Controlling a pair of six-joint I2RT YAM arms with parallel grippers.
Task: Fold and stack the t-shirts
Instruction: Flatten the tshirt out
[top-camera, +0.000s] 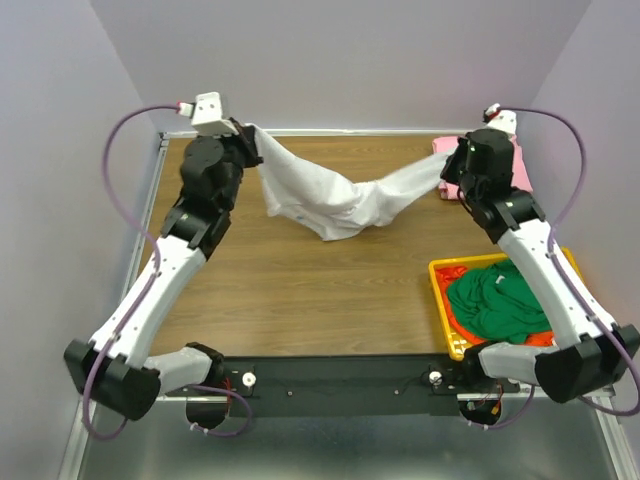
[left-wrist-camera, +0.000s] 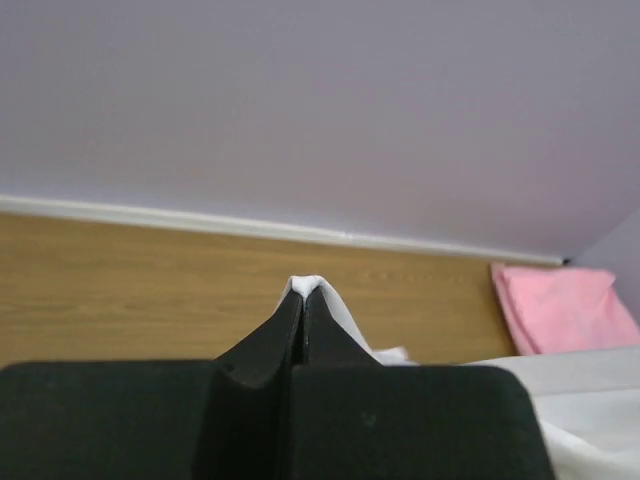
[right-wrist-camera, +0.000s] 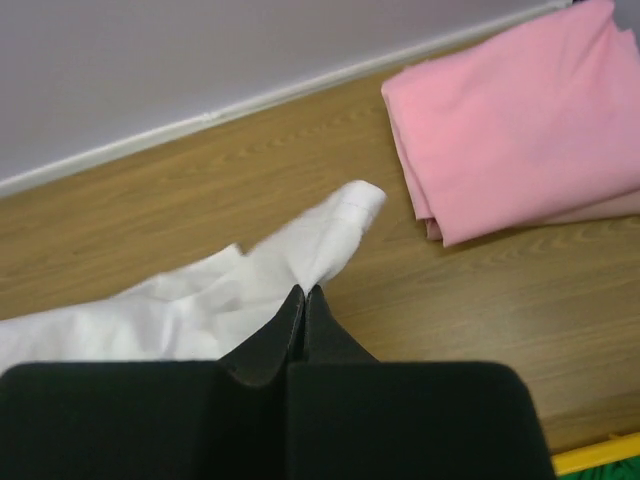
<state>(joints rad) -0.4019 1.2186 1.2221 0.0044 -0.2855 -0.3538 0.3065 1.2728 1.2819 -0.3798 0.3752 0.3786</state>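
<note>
Wooden table (top-camera: 300, 290) under pale lilac walls (top-camera: 350, 60), with a white strip along the far edge. Across the far half, white t-shirt (top-camera: 320, 200) strung between both arms, lifted at its two ends and sagging in the middle, lowest folds down on the wood or close above it; hard to tell which from overhead. At far left, left gripper (left-wrist-camera: 303, 297) clamped on one end of the white cloth, black fingers pressed together, a small peak of fabric poking out past the tips. At far right, right gripper (right-wrist-camera: 303, 297) likewise pinched shut on the other end, a loose white flap sticking out beyond the tips toward the pink t-shirt (right-wrist-camera: 510, 110). Pink t-shirt folded flat in the far right corner, close to the wall, just beside the right gripper and apart from the white flap. On the near right side, yellow basket (top-camera: 440, 300) partly hidden behind the right arm, holding a crumpled green t-shirt (top-camera: 495, 300) on top of an orange t-shirt (top-camera: 462, 271), only slivers of the orange showing at the edges. Along the near edge, black rail (top-camera: 340, 375) with both arm bases bolted to it.
</note>
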